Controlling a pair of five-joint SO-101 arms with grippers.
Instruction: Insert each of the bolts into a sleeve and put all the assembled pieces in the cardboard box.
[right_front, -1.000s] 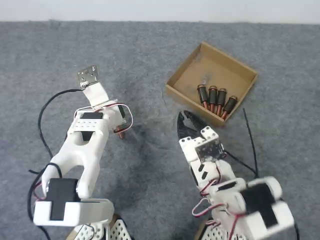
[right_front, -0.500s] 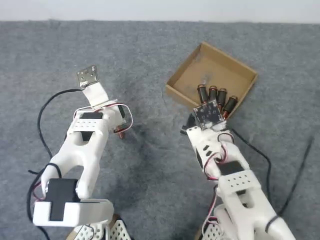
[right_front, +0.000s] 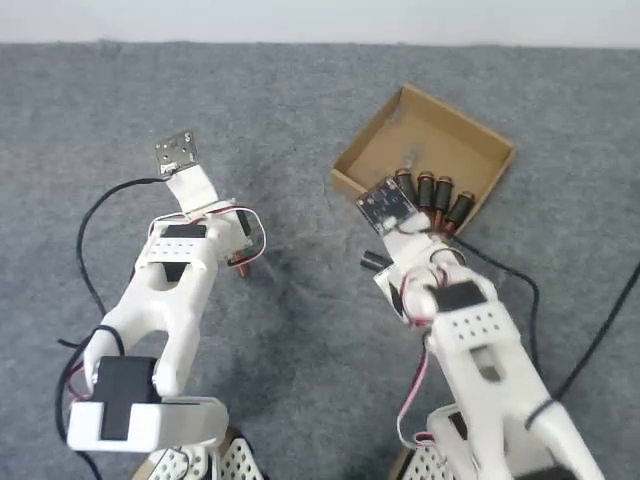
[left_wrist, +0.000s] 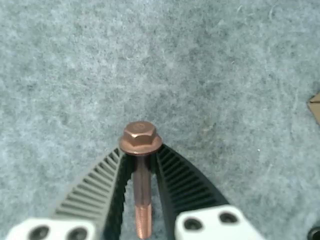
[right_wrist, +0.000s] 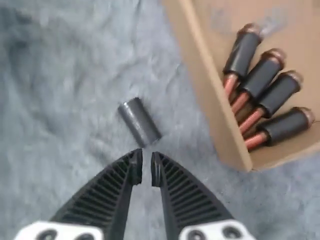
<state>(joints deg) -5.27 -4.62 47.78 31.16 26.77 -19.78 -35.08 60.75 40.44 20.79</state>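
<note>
Four assembled pieces (right_wrist: 260, 82) lie side by side in the box (right_front: 440, 135); one bolt and one sleeve remain outstanding.

Bolt (left_wrist: 141, 187): pinched along its shank by the left tool (left_wrist: 141, 156). Its hex head stands clear beyond the fingertips and its threaded end points back toward the wrist. It is held above the desk (right_front: 300, 90).

Sleeve (right_wrist: 139, 122): lying on its side on the grey desk cover, just outside the box's near wall. It is directly ahead of the right tool (right_wrist: 146, 164) and close to its tips; contact cannot be confirmed.

Right tool: all but pressed together, a slit showing, gripping nothing.

Handling assessment: the sleeve appears to be a short, rigid, smooth tube. It is probably light and liable to roll on its round flank if nudged. The right tool must spread before taking it. The best hold is across the middle of the barrel, leaving both ends clear so the bore stays open. The bolt looks like stiff metal, and the ribbed faces on its shank should hold it. Whether enough of the threaded end is free for entry cannot be judged.
</note>
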